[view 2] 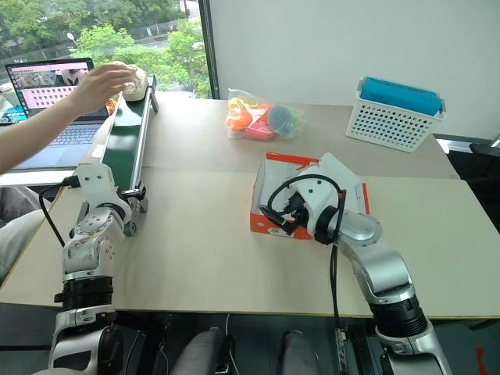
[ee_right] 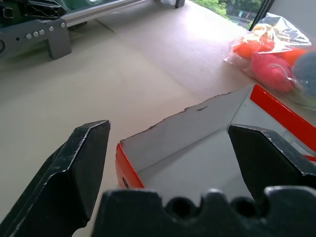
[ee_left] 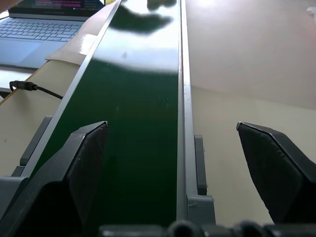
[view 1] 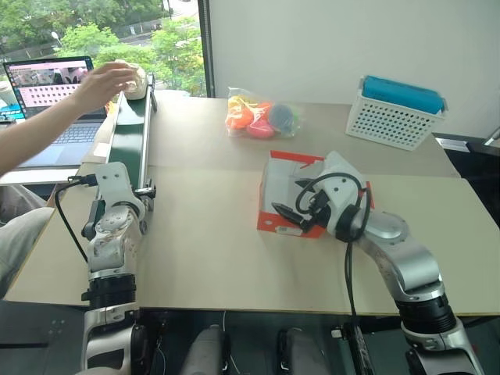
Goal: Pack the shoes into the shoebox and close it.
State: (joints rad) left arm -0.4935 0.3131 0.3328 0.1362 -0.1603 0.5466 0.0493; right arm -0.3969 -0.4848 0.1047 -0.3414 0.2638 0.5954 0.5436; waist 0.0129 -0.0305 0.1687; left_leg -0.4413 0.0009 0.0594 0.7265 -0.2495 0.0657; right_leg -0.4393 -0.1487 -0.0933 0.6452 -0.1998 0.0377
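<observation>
The orange-red shoebox (view 1: 291, 205) sits open near the middle of the tabletop (view 1: 211, 250), a little toward the robot's right, its white inside showing bare where the right wrist view looks into it, and one wall's top edge torn ragged. The right gripper (ee_right: 168, 163) hangs just over the near end of the box with its two black fingers spread wide and nothing between them. Its arm reaches in from the near right corner of the tabletop.

Along the left edge runs a narrow conveyor with a dark green belt (ee_left: 133, 123), stretching from the near side toward the far left corner. The left gripper (ee_left: 187, 168) is lined up with the near end of that belt, its fingers also spread wide and holding nothing.

At the far end of the belt, a person's hand (view 1: 105, 82) rests on a cream shoe (view 1: 134, 80). Beyond the left edge stands an open laptop (view 1: 47, 86).

By the far edge of the tabletop, about midway, lies a clear bag of orange, pink and blue things (view 1: 262, 116). A white perforated basket with a blue top (view 1: 397, 111) stands at the far right corner
</observation>
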